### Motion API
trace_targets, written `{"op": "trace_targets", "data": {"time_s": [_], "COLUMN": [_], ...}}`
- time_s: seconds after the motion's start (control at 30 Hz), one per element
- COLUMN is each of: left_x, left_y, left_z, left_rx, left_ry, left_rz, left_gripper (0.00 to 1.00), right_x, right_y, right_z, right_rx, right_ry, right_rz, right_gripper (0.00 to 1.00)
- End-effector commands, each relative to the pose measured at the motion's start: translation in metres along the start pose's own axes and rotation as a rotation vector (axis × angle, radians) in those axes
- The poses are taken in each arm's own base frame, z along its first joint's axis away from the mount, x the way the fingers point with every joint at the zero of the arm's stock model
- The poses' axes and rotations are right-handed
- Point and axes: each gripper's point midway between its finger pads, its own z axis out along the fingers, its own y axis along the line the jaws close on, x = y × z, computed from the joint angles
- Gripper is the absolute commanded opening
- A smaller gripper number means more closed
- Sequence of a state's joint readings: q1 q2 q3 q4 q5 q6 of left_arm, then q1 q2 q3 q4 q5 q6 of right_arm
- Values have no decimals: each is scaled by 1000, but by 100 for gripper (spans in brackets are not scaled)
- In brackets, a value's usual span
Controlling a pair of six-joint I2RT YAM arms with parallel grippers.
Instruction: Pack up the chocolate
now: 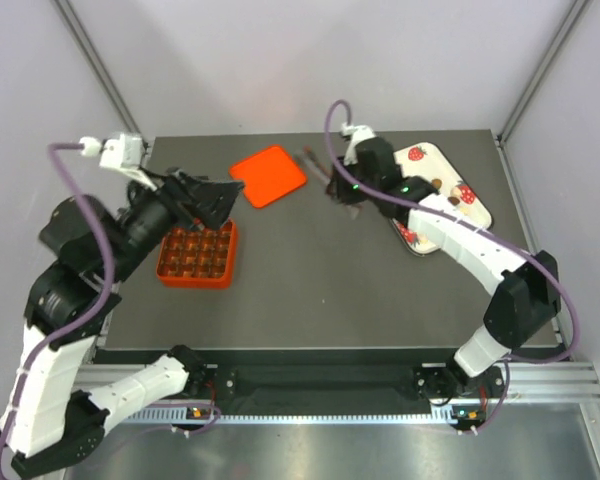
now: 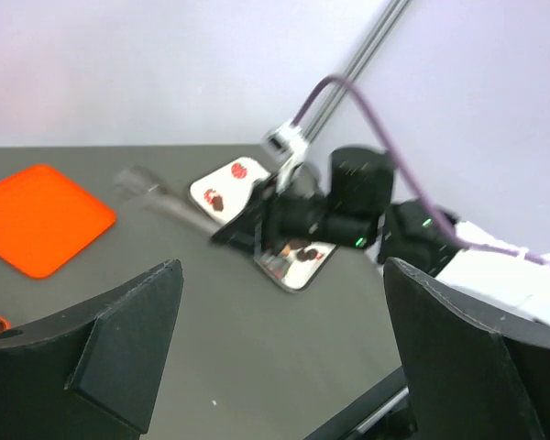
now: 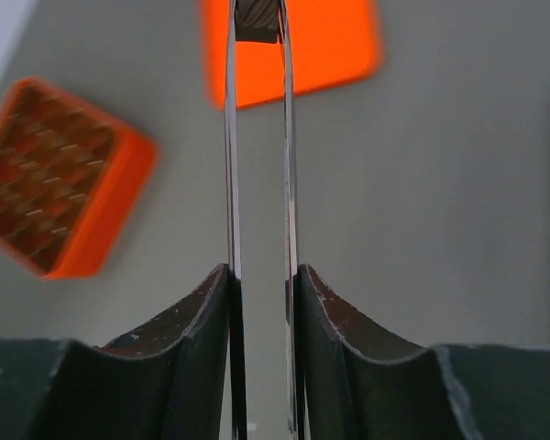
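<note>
The right fingers [image 3: 192, 321] are nipped nearly shut on slim tweezers [image 3: 230, 137], fit for such tiny sweets, whose tips seem to hold one dark chocolate [image 3: 257, 26] above the counter [image 3: 440, 229] near the orange lid [image 1: 268, 174], while the left fingers [image 2: 128, 348] hang wide open and empty beside the compartment box [image 1: 197, 255].

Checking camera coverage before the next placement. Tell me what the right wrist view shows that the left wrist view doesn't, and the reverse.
Only the right wrist view: the compartments of the orange box, and a dark chocolate pinched at the tip of the tweezers that the right hand clamps.

Only the left wrist view: the strawberry-print tray, the right arm from outside, and the open left hand.

Both: the orange lid, the table, and the tweezers, though blurred in the left wrist view.
</note>
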State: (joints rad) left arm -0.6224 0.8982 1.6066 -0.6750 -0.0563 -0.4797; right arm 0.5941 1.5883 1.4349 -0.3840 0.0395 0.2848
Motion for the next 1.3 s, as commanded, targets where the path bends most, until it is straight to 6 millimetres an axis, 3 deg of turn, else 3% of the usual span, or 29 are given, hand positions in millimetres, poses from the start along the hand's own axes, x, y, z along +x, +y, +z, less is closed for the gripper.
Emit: {"op": "trace_targets", "data": {"time_s": [0.0, 0.03, 0.23, 0.33, 0.4, 0.43, 0.77, 1.27], "left_x": [-33, -37, -57, -57, -55, -54, -53, -54], "left_y": [-19, -20, -36, -36, -33, -31, -24, -19], "left_z": [-22, -27, -52, -55, -56, -55, -64, -67], "left_rx": [71, 75, 153, 153, 141, 136, 115, 101], "left_ry": [-115, -129, -199, -203, -199, -197, -224, -245], "left_rz": [-42, -46, -76, -78, -71, -70, -56, -49], "left_gripper": [95, 95, 95, 95, 95, 95, 95, 96], "right_x": [-23, -17, 26, 50, 56, 69, 107, 147], "right_y": [87, 118, 235, 277, 294, 302, 337, 340], "right_z": [-3, 2, 18, 25, 26, 29, 24, 41], "right_rx": [-211, -273, -494, -547, -565, -579, -664, -653], "right_ry": [-131, -143, -87, -67, -59, -36, 2, 84], "right_rz": [61, 46, -62, -137, -156, -168, -220, -248], "right_gripper": [30, 30, 30, 30, 29, 29, 29, 31]}}
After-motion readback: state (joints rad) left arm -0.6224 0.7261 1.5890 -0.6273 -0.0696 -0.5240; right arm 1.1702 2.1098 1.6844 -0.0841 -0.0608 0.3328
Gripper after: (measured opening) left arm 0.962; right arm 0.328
